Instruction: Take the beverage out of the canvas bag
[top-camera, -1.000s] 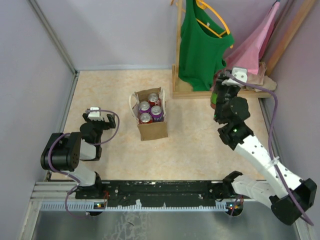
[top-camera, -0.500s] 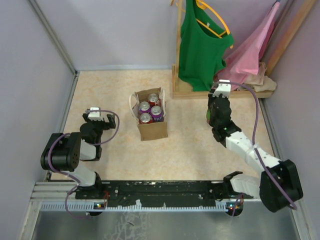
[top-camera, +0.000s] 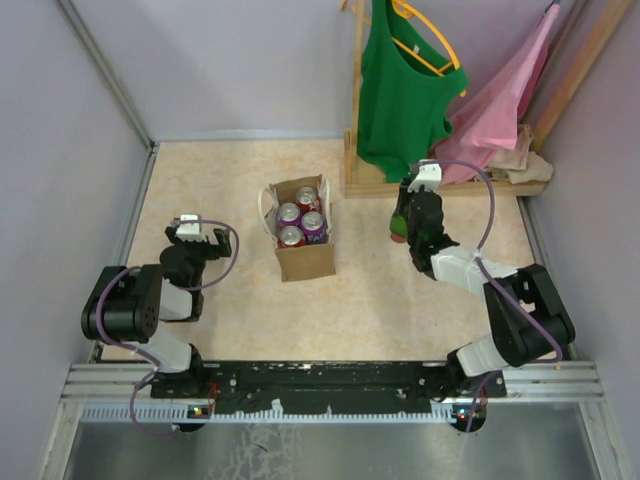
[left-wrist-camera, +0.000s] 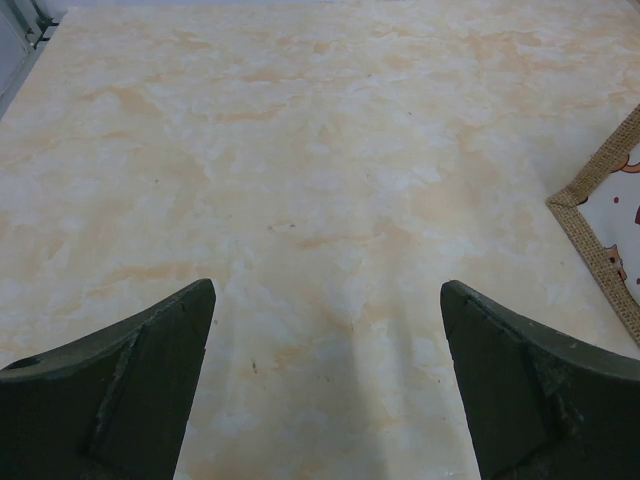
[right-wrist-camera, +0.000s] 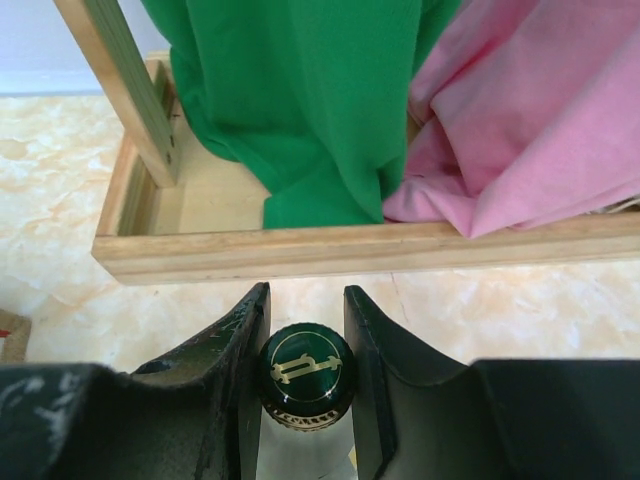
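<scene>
My right jaws, part-closed, pinch a green bottle w/ gold-crested cap (right-wrist-camera: 304, 372). I've lowered it in front of the wooden clothes rack (right-wrist-camera: 350, 250). It's out, right of the tan box-shaped canvas bag (top-camera: 305, 258); set-down prob. next. Left jaws wide, empty.

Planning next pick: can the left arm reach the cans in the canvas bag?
Likely yes. The canvas bag is open-topped, cans exposed; only bare table lies between it and the open, empty left gripper. The right gripper, shut on a green bottle, is well aside.
</scene>
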